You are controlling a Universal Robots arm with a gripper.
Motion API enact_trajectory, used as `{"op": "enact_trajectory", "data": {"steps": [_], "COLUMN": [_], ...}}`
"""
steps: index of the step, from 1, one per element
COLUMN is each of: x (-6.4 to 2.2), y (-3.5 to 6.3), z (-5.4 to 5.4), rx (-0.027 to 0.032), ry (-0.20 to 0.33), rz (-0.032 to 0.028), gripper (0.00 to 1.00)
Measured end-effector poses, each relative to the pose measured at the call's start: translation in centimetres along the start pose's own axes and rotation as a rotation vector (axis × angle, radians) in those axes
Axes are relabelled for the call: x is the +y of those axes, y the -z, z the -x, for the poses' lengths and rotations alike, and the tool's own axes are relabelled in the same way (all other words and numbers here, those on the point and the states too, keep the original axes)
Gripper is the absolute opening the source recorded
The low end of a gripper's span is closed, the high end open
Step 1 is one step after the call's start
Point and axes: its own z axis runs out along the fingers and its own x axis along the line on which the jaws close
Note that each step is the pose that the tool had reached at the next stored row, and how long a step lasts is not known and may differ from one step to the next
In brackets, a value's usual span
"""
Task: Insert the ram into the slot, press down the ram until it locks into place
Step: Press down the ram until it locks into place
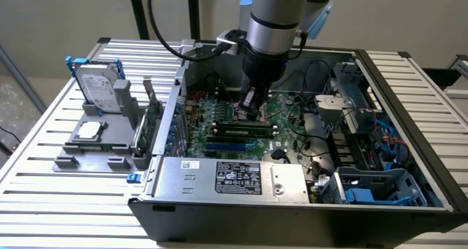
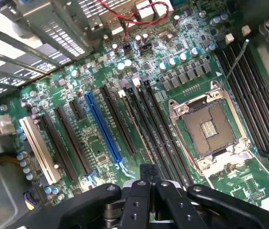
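The ram (image 1: 241,130) is a long green stick with dark chips. It stands on edge in a black slot (image 1: 209,131) on the motherboard, between that slot's end clips. My gripper (image 1: 251,112) hangs inside the open computer case, with its tips just above the middle of the stick; whether they touch it I cannot tell. In the wrist view the two fingers meet in one dark tip, so the gripper (image 2: 146,174) is shut, with nothing held between them. It sits over the parallel black slots (image 2: 150,125) beside the processor socket (image 2: 210,129).
A bright blue socket (image 1: 225,146) (image 2: 103,128) runs alongside the black ones. A silver power supply (image 1: 230,177) fills the near side of the case and a drive cage (image 1: 376,186) the exterior view's right. A grey fixture holds a hard drive (image 1: 98,90) and an upright green card (image 1: 151,123).
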Motion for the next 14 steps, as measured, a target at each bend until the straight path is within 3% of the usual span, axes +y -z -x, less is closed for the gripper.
{"op": "enact_trajectory", "data": {"steps": [14], "x": [-0.01], "y": [-0.27], "z": [0.00], "rx": [-0.0059], "ry": [-0.232], "rz": [0.0025], "gripper": [0.11]}}
